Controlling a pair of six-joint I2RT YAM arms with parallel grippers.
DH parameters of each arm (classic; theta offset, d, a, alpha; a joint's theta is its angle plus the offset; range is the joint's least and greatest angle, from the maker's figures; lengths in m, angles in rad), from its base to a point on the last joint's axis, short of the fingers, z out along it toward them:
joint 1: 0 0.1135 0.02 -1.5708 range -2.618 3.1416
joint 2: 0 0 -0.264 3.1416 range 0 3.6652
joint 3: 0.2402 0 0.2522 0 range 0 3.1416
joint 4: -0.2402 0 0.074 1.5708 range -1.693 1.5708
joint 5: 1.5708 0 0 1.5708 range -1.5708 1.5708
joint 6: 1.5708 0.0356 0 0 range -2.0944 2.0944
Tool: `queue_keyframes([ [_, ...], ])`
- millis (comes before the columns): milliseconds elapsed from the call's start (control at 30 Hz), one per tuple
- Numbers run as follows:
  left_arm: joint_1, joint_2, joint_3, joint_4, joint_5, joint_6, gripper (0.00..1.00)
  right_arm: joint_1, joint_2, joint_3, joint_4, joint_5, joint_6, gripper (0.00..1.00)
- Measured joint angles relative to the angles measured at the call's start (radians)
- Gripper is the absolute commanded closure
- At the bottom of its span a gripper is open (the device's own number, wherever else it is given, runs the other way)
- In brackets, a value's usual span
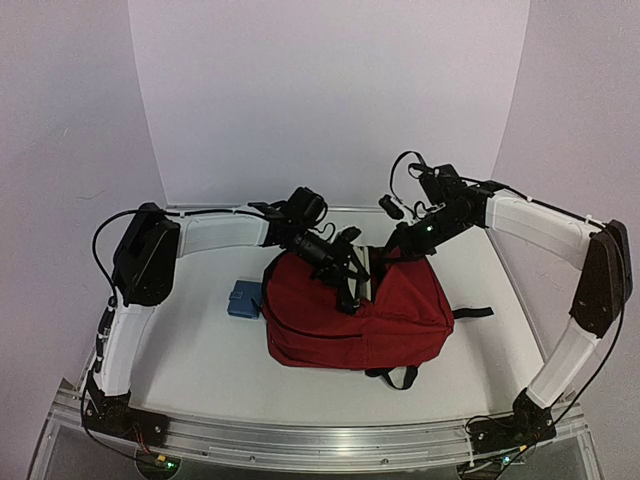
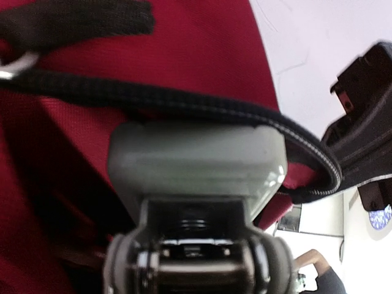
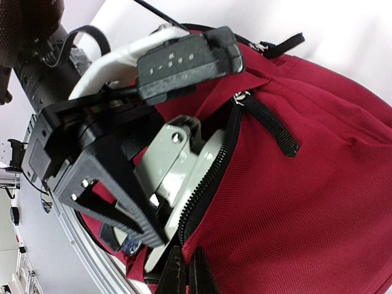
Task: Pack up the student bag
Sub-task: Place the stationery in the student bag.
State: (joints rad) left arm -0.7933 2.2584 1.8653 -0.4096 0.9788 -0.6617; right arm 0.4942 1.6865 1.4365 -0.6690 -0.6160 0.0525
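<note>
The dark red fabric backpack point(image 1: 400, 320) lies in the middle of the white counter point(image 1: 200, 365). In its open zipper mouth sits the left tool point(image 3: 174, 171), grip unclear; the right tool point(image 3: 187, 275), clenched, touches the zipper edge.

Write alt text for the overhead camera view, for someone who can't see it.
A dark red backpack lies on a white table, with the left gripper and right gripper both at its far edge. A small blue item lies on the table close beside the bag's left side.
</note>
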Motion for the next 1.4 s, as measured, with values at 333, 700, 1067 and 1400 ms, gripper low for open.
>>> queue_keyframes([
  [333, -0.004, -0.092, -0.164, 0.195, -0.221, -0.144, 1.0, 0.0, -0.021, -0.035, 0.029, 0.001, 0.042, 1.0],
  [700, -0.003, -0.146, -0.262, 0.444, -0.477, -0.274, 1.0, 0.0, -0.014, -0.013, 0.045, -0.004, 0.151, 1.0],
  [1067, -0.066, -0.094, -0.246, 0.607, -0.598, -0.387, 1.0, 0.0, 0.07, 0.098, 0.067, -0.002, 0.222, 0.98],
  [1400, -0.091, -0.03, -0.208, 0.625, -0.47, -0.395, 0.99, -0.008, 0.098, 0.143, 0.067, 0.005, 0.218, 0.97],
])
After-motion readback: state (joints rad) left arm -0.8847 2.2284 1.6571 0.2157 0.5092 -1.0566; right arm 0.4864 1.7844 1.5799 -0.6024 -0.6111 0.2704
